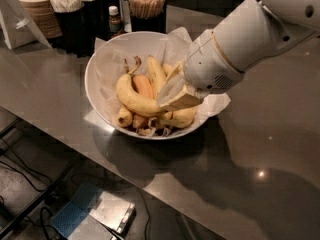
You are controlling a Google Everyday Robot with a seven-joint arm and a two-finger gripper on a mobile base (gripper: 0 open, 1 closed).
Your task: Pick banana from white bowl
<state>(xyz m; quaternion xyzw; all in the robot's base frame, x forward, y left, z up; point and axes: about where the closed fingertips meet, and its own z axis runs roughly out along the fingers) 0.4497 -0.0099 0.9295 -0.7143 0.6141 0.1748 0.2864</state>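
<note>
Hand (175,96) low inside the white bowl (90,79), over its right half, at the end of a thick white arm (235,49) reaching in from the upper right. Right on top of the near end of the topmost banana (132,98); opening. Banana on top of the pile in the middle of the bowl, curved, long axis from upper left to lower right: dark stem up toward the far rim, body sweeping down and to the right, its right end hidden under the hand. Other bananas (155,74) beneath and behind, mostly lengthwise toward the far rim, a few browned tips at the near side. Crinkled white paper (107,66) lining the bowl, poking over the rim at left and right. Bowl on a grey, glossy bench (260,154). Behind the bowl, dark cups of sticks (146,9) and a small bottle (115,18), apart from it.
</note>
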